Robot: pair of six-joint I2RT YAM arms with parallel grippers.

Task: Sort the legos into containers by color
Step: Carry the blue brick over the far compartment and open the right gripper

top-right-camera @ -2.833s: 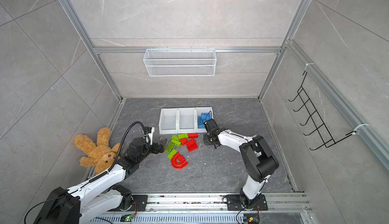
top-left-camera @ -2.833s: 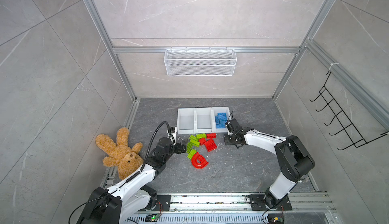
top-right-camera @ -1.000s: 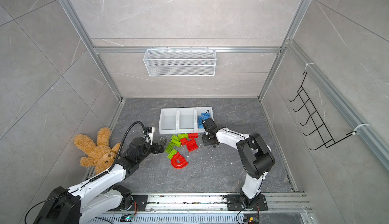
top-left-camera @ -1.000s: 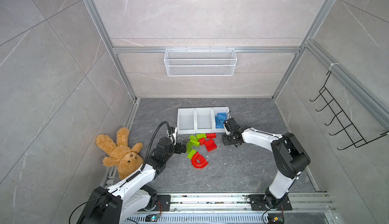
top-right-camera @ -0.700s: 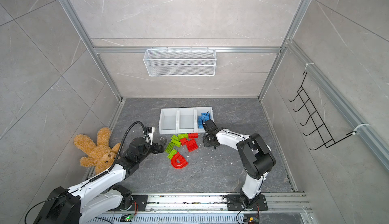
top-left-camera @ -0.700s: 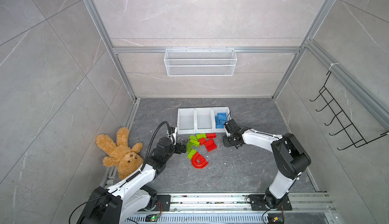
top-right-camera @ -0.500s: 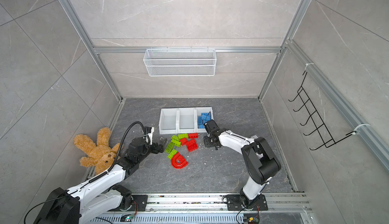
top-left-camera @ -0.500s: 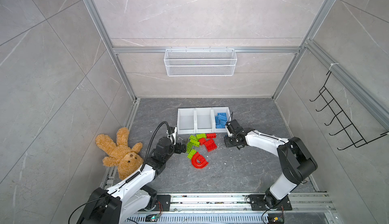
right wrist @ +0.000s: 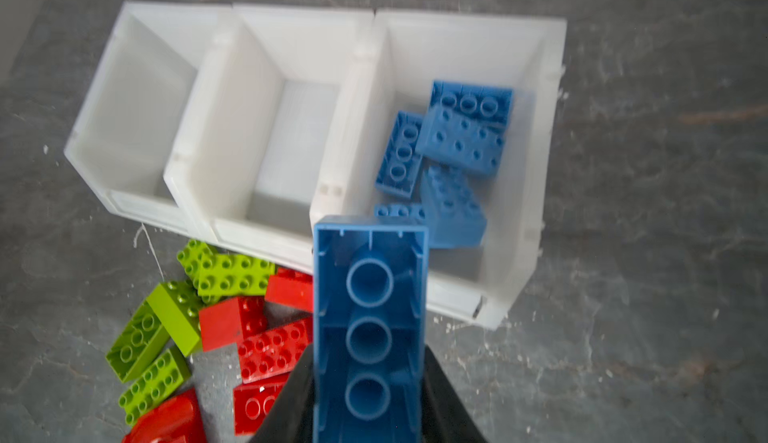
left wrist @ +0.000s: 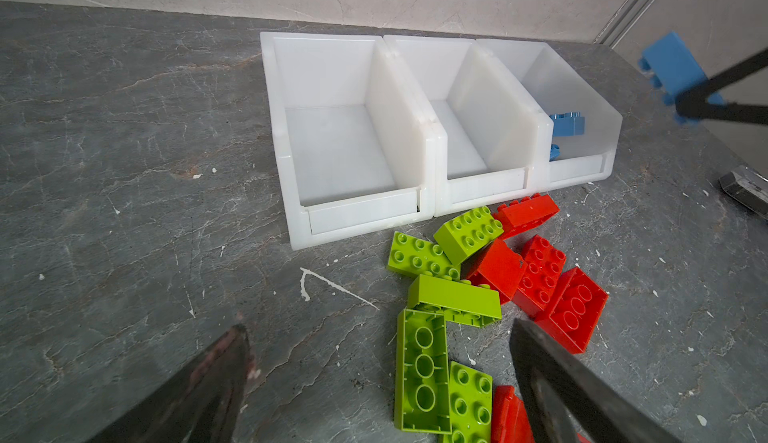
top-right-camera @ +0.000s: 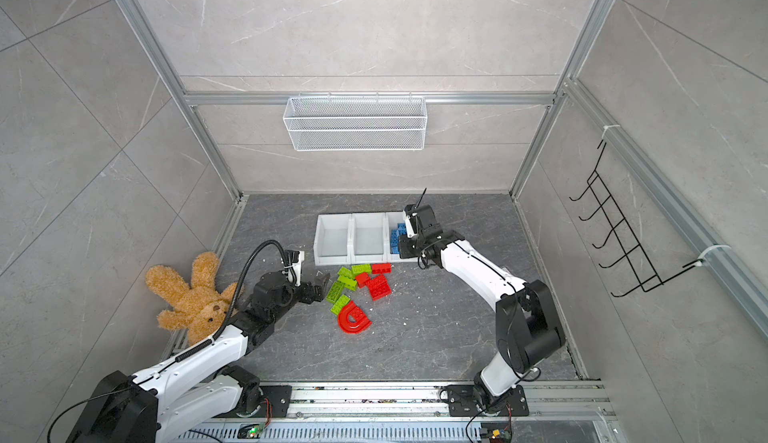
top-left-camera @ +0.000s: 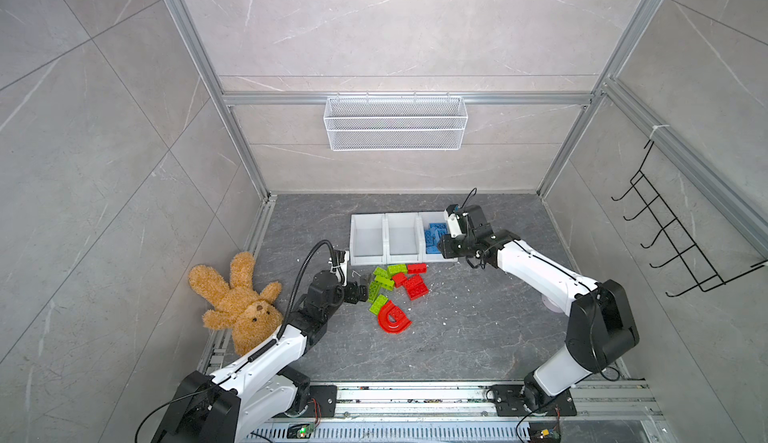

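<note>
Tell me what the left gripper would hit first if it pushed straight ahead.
Most likely the upturned green brick, lying just ahead of the open left gripper, nearer its right finger; exact depth is unclear.

1. Left arm (top-left-camera: 266,357): white link shells and black joint housings. A ribbed black cable (top-left-camera: 302,262) arches over the end far from the base rail (top-left-camera: 415,395).
2. Right arm (top-left-camera: 540,272): matching white shells. The bulky black housing (top-left-camera: 598,328) is nearer the rail.
3. Black mounting plates (top-left-camera: 536,404) sit on the rail.
4. Left gripper (left wrist: 376,333) and right gripper (right wrist: 368,351): dark, tapered fingers.
</note>
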